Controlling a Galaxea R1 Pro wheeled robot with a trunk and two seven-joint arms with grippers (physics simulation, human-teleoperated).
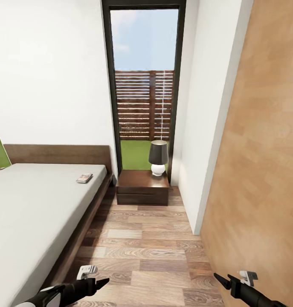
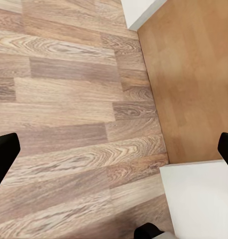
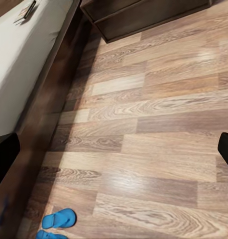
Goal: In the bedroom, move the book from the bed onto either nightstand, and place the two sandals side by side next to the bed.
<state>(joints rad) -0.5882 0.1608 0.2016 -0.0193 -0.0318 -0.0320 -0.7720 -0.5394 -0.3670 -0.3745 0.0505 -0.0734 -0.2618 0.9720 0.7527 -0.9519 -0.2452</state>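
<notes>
Right, head view first: the bed (image 1: 35, 213) runs along the left, and the book (image 1: 84, 178) lies flat on the mattress near the headboard (image 1: 56, 154), close to the edge facing the aisle. Beyond the bed's corner the nightstand (image 1: 143, 187) sits against the tall window (image 1: 144, 85), with a dark-shaded lamp (image 1: 158, 158) on its top. A wood-grain panel (image 1: 261, 149) walls off the right side, so the plank floor (image 1: 142, 243) between is a narrow open lane. Both arms poke in low: left gripper (image 1: 104, 281), right gripper (image 1: 219, 278), each hanging over bare floor and touching nothing; from here I cannot tell how far their fingers stand apart.

Left wrist view: the fingers (image 2: 5, 154) sit wide apart at the frame's edges, nothing between them but planks and a white corner (image 2: 198, 199).

Right wrist view: fingers (image 3: 4, 157) spread wide too, nothing held. The bed's edge, the book (image 3: 25, 11) and the nightstand (image 3: 144, 15) show far off, and the two sandals (image 3: 59, 219) lie close together on the floor beside the bed frame.
</notes>
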